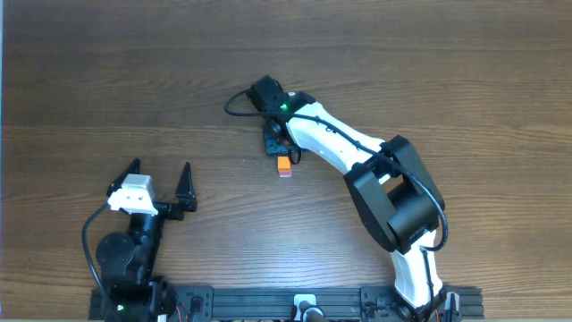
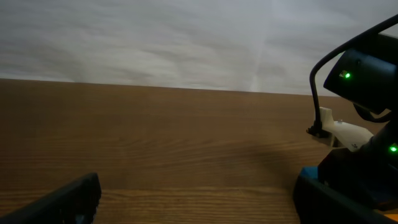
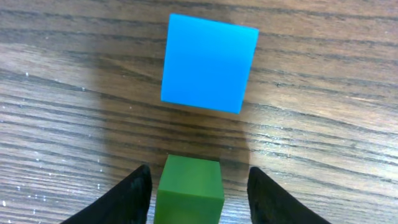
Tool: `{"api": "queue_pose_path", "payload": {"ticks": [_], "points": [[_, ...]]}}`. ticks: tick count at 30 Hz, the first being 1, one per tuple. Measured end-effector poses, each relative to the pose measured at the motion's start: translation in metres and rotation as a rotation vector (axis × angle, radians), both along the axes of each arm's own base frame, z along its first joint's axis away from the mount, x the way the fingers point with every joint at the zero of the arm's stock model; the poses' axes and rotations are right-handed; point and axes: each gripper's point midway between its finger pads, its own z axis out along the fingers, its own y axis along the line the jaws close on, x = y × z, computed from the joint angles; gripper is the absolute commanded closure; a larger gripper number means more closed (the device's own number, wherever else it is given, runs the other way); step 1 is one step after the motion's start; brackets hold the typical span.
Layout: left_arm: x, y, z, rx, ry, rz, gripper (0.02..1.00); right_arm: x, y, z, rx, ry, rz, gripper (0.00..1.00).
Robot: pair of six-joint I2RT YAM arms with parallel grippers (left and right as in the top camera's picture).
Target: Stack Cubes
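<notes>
A green cube (image 3: pixel 189 186) stands on the wooden table between the fingers of my right gripper (image 3: pixel 199 186), which is open, with a gap showing on each side of the cube. Just beyond the fingertips lies a blue cube (image 3: pixel 209 62), apart from the green one. In the top view my right gripper (image 1: pixel 279 148) hangs over the middle of the table and covers both cubes. An orange cube (image 1: pixel 284 165) sits right beside it, toward the front. My left gripper (image 1: pixel 161 168) stands open near the front left with nothing between its fingers (image 2: pixel 62 202).
The wooden table (image 1: pixel 465 80) is bare to the left, the right and the back. The right arm (image 1: pixel 393 192) slants across from its base at the front right. From the left wrist view the right arm's wrist (image 2: pixel 367 74) and cable show at the side.
</notes>
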Motion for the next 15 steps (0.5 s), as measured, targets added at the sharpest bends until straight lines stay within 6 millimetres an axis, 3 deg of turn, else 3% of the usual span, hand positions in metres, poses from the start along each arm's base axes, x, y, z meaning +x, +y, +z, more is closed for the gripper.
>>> {"api": "queue_pose_path", "payload": {"ticks": [5, 15], "points": [[0.0, 0.0, 0.0, 0.0, 0.0, 0.0, 0.018, -0.0001, 0.0002, 0.0, 0.001, 0.0, -0.001, 0.595], [0.0, 0.0, 0.0, 0.0, 0.0, 0.0, 0.018, -0.0001, 0.0002, 0.0, 0.001, 0.0, -0.003, 0.617]]}}
